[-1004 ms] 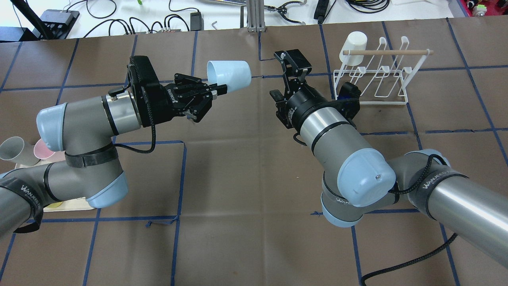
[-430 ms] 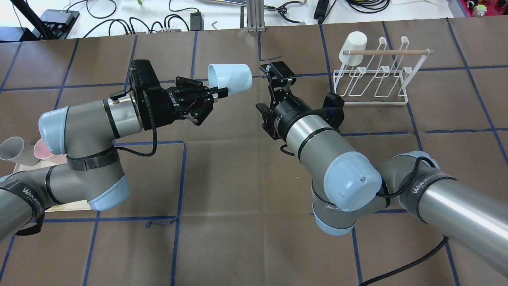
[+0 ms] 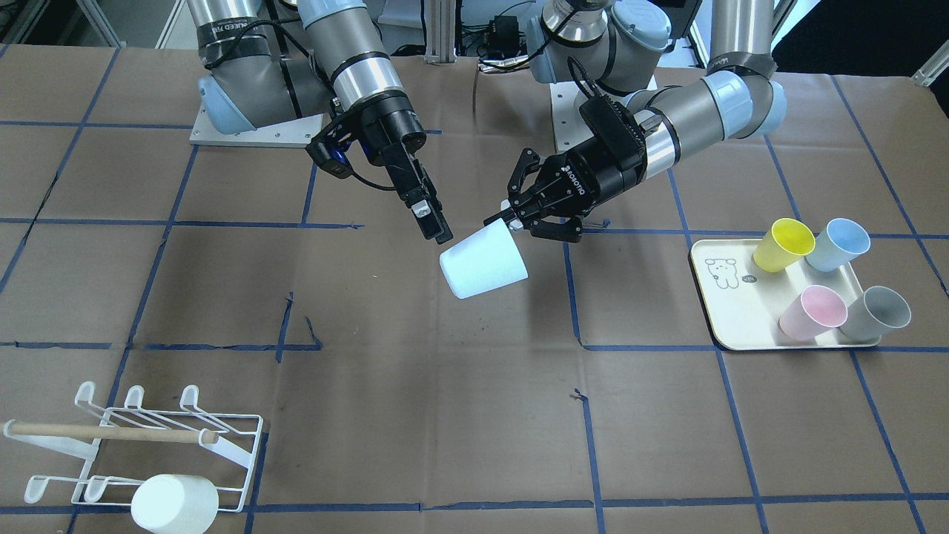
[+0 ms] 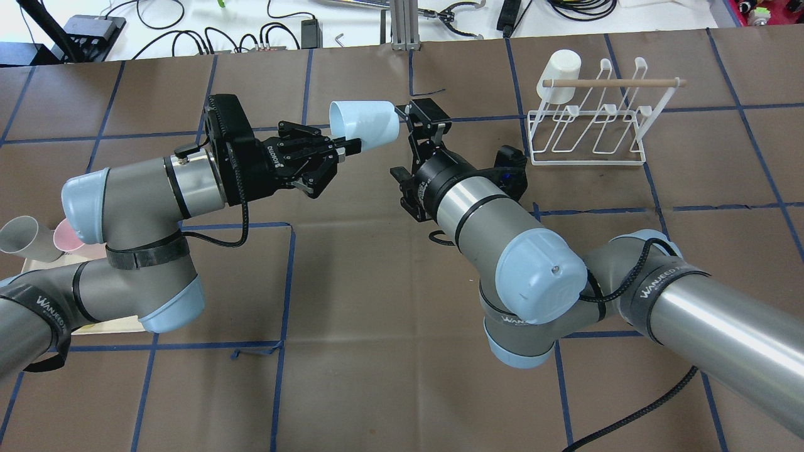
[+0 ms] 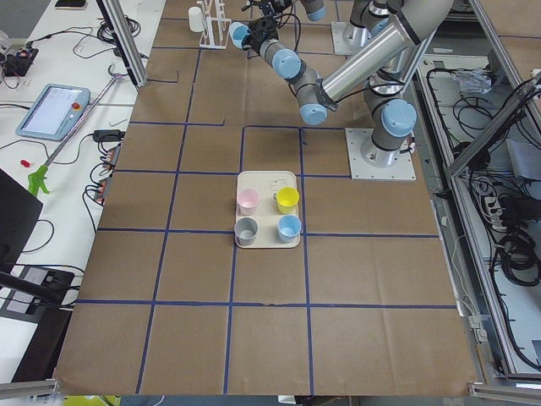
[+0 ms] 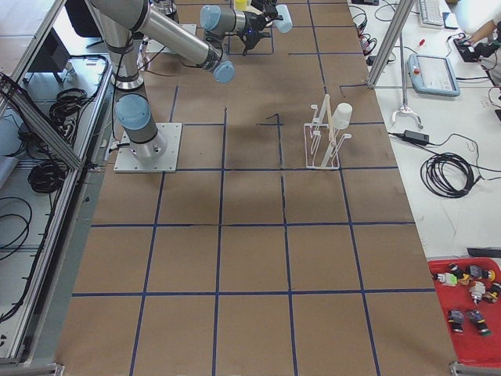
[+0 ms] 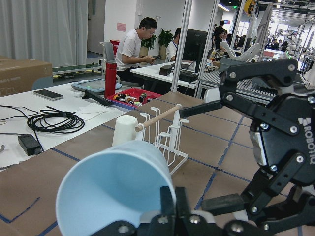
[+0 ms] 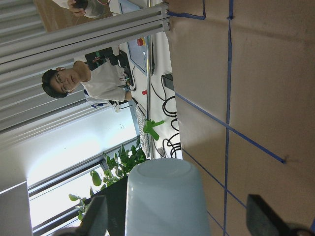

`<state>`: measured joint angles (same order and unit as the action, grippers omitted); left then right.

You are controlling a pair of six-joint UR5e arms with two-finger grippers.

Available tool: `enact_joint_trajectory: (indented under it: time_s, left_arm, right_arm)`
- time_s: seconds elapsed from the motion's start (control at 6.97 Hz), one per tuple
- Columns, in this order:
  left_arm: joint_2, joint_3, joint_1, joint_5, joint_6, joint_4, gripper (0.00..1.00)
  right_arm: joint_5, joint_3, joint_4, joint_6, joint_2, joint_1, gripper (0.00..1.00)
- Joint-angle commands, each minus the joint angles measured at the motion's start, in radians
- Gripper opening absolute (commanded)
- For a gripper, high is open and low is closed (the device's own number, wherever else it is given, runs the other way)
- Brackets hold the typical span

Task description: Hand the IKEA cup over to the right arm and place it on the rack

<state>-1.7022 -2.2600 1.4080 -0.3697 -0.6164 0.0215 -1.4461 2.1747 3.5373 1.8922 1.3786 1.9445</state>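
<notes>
Above the counter [image 4: 377, 351], the right arm [image 4: 496, 216] was stretched towards the middle, apparently so the hand-over could be made there. The rack [image 4: 590, 135] was set well apart on that arm's side. The pale blue IKEA cup [image 4: 367, 122] was held in the air sideways, base offered outward. Its rim was pinched by the left claw [image 4: 350, 145], while the right claw [image 4: 422, 118] was spread on either side of the base.

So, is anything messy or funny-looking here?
Nothing is spilled or broken. The pale blue cup hangs sideways in mid-air, but only because the left pincer pinches its rim, while the open right pincer sits at its base.
</notes>
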Motion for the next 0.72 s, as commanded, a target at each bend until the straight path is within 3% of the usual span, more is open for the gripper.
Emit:
enact_joint_trajectory:
  time_s: [0.0, 0.57]
  left_arm:
    - [-0.002, 0.002, 0.0, 0.0, 0.003, 0.0, 0.04]
    - [-0.004, 0.002, 0.0, -0.002, 0.001, 0.0, 0.05]
  right_arm:
    - [0.0, -0.056, -0.012, 0.011, -0.042, 0.022, 0.99]
    - [0.001, -0.105, -0.012, 0.033, -0.095, 0.03, 0.98]
